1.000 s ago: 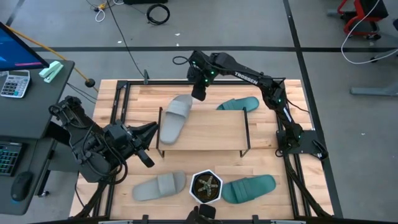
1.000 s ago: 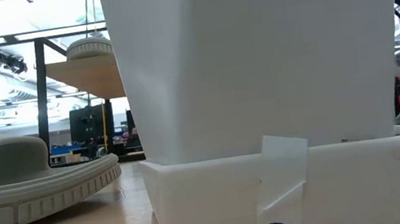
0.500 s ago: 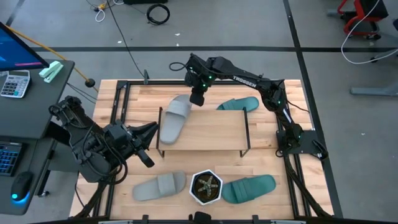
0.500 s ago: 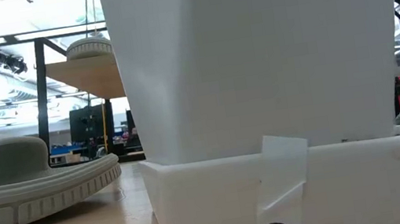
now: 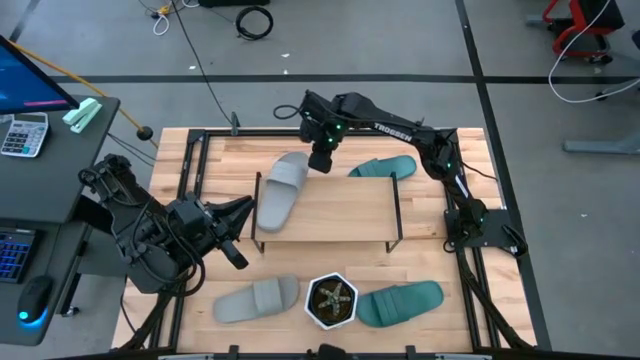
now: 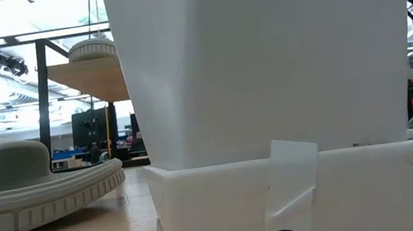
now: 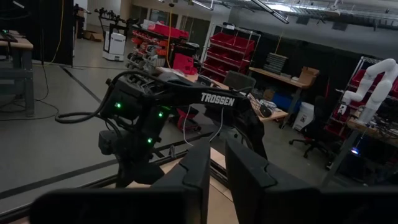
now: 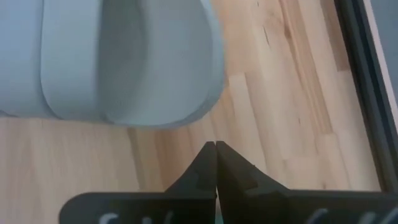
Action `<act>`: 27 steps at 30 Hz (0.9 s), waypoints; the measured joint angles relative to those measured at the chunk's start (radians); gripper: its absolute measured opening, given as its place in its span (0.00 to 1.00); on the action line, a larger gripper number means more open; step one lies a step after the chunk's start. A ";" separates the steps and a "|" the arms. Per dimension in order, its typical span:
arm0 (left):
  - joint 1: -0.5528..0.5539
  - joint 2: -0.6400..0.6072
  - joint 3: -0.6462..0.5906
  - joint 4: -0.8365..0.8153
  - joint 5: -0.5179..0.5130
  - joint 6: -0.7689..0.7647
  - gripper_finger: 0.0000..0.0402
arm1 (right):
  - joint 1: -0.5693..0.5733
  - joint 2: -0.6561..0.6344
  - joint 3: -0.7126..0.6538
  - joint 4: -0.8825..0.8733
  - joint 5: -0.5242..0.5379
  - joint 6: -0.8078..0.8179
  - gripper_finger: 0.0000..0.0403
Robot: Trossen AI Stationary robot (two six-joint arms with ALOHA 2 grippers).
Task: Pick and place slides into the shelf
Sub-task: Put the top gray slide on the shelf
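A light grey slide [image 5: 282, 190] lies slantwise on the shelf's [image 5: 330, 212] top board at its far left corner, one end jutting past the far edge. My right gripper [image 5: 320, 160] hangs shut just to the right of that end; in the right wrist view its fingertips [image 8: 216, 149] stand over bare table, apart from the slide [image 8: 124, 62]. A teal slide [image 5: 385, 167] lies behind the shelf. Another grey slide [image 5: 257, 300] and a teal one [image 5: 400, 303] lie near the front edge. My left gripper [image 5: 240, 215] waits level at the left, narrowly open and holding nothing [image 7: 217, 168].
A white hexagonal pot with a plant [image 5: 331, 302] stands between the two front slides and fills most of the low view [image 6: 273, 122]. A black metal frame [image 8: 367, 81] runs along the table's edges. A desk with a calculator [image 5: 25, 132] stands left of the table.
My right gripper has come a little toward the table's near edge, closer to the jutting end of the grey slide on the shelf. The slide has stayed where it was.
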 joint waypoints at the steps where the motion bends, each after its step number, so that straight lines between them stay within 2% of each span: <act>1: 0.000 0.000 0.000 0.000 0.000 0.000 0.15 | 0.006 -0.001 -0.010 0.001 0.011 0.000 0.01; 11: 0.000 0.000 0.000 0.001 0.000 0.000 0.14 | 0.045 0.001 -0.148 0.050 0.044 0.008 0.00; 27: 0.000 0.000 0.000 0.000 0.000 0.002 0.15 | 0.067 0.000 -0.147 0.127 0.048 0.020 0.00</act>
